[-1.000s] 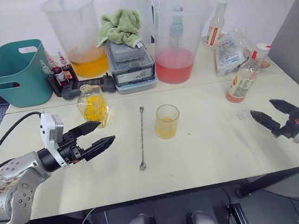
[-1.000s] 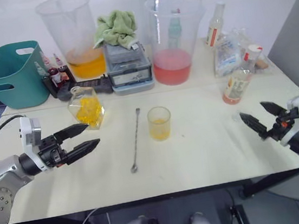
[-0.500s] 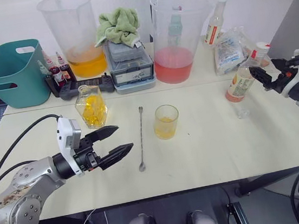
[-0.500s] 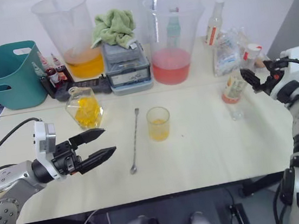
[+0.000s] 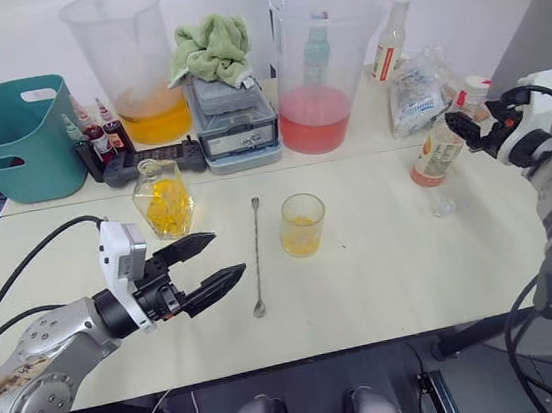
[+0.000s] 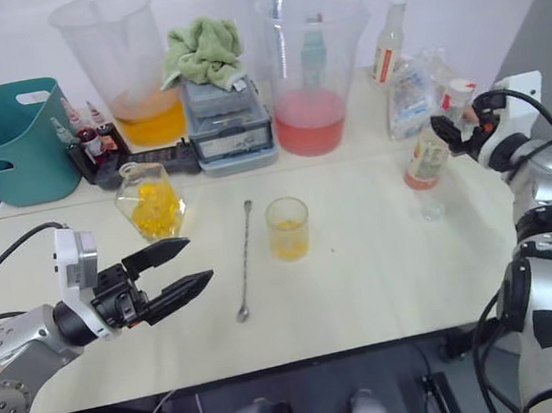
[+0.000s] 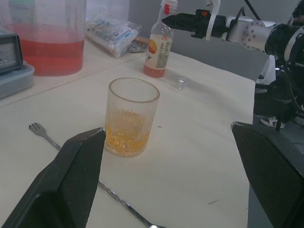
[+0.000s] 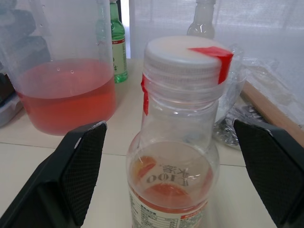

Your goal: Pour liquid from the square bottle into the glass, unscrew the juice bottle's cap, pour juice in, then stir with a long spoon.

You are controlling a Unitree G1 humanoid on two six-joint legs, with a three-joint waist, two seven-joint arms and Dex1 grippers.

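The right gripper (image 5: 465, 129), jaws spread, hovers at the whitish cap (image 8: 183, 58) of the clear plastic juice bottle (image 5: 437, 152) near the desk's (image 5: 396, 282) right edge. The left gripper (image 5: 212, 261) hangs spread beside the thin silver long spoon (image 5: 256, 254).

The glass (image 5: 302, 224) stands at the frame's centre on the table (image 5: 385, 274), with the spoon (image 5: 257, 255) lying just left of it. The square bottle (image 5: 164, 196) stands further left, slightly higher in the frame. Along the upper edge run a basket (image 5: 18, 137) at far left, then a jug (image 5: 134, 65), a box (image 5: 233, 119) with a cloth (image 5: 206, 49) on it, and a second jug (image 5: 322, 65). The juice bottle (image 5: 442, 143) stands at right, cap (image 8: 181, 54) on. The left gripper (image 5: 212, 263) sits lower left, beside the spoon; the right gripper (image 5: 466, 130) sits by the juice bottle's neck.
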